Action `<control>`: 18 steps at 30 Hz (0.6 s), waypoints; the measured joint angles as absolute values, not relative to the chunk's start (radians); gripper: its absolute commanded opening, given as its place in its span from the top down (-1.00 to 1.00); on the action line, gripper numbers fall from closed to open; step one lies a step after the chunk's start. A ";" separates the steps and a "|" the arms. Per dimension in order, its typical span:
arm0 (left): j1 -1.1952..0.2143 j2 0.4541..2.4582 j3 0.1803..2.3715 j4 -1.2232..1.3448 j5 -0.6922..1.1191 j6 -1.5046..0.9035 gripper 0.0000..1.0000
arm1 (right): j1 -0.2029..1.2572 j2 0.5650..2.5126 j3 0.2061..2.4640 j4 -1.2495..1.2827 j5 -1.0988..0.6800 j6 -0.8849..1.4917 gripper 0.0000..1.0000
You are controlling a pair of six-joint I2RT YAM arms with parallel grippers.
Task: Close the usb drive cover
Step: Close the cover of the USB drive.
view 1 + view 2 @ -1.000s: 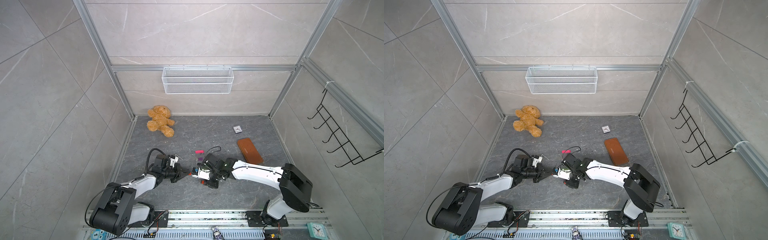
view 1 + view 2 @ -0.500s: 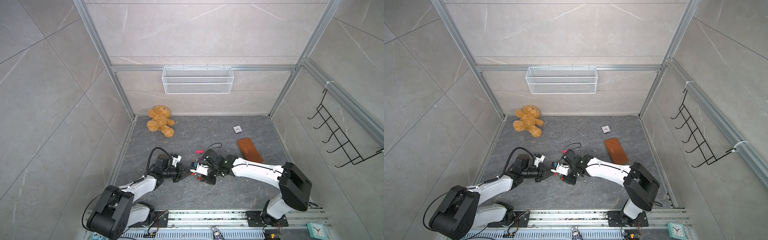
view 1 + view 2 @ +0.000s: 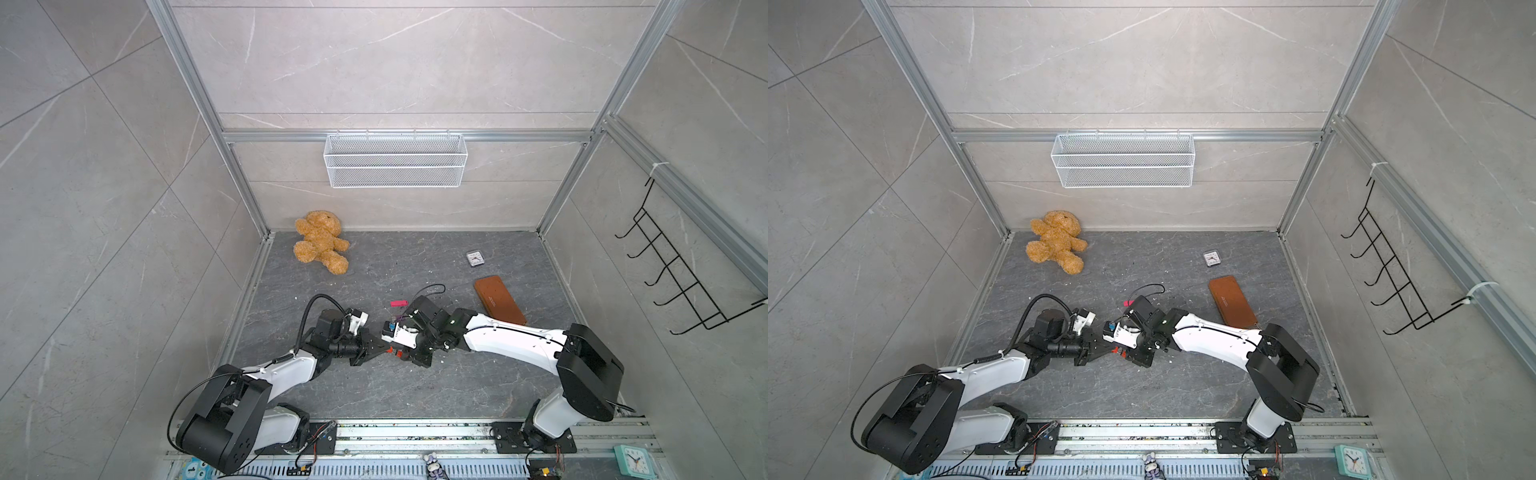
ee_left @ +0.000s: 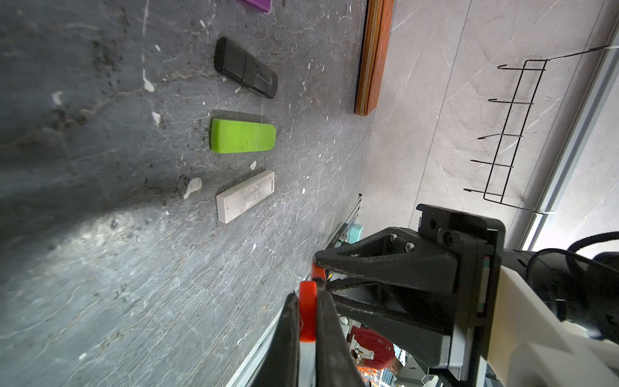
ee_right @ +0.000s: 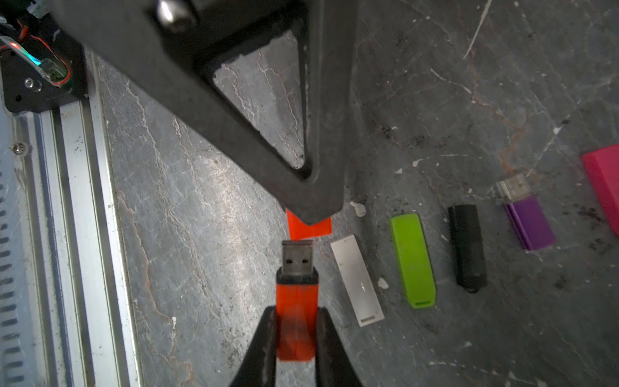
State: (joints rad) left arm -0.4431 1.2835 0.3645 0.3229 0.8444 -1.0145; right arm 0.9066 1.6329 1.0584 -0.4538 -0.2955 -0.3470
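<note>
right gripper (image 5: 296,316) clamped on orange usb drive (image 5: 296,296); left gripper (image 4: 307,298) clamped on cover (image 5: 310,228) | cover held just ahead of connector (image 5: 297,256), apart

We note the orange plastic cap (image 5: 310,229) mostly hidden behind the left gripper (image 5: 313,216); the pink plastic piece (image 5: 603,181) and the purple plastic usb drive (image 4: 256,4) are cut off by picture edges.

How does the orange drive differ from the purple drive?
The orange drive is gripped in the right hand; the purple drive lies loose on the table. A cap in the left hand faces the orange drive's plug; none faces the purple drive's. Both plugs are bare.
</note>
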 measured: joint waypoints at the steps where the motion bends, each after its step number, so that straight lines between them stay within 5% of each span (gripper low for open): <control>1: -0.445 1.284 0.364 0.324 0.844 -1.015 0.93 | 0.906 1.635 1.058 -0.455 -0.296 -0.347 0.65; 18: -0.462 1.303 0.370 0.345 0.844 -1.019 0.94 | 0.899 1.648 1.053 -0.451 -0.296 -0.332 0.66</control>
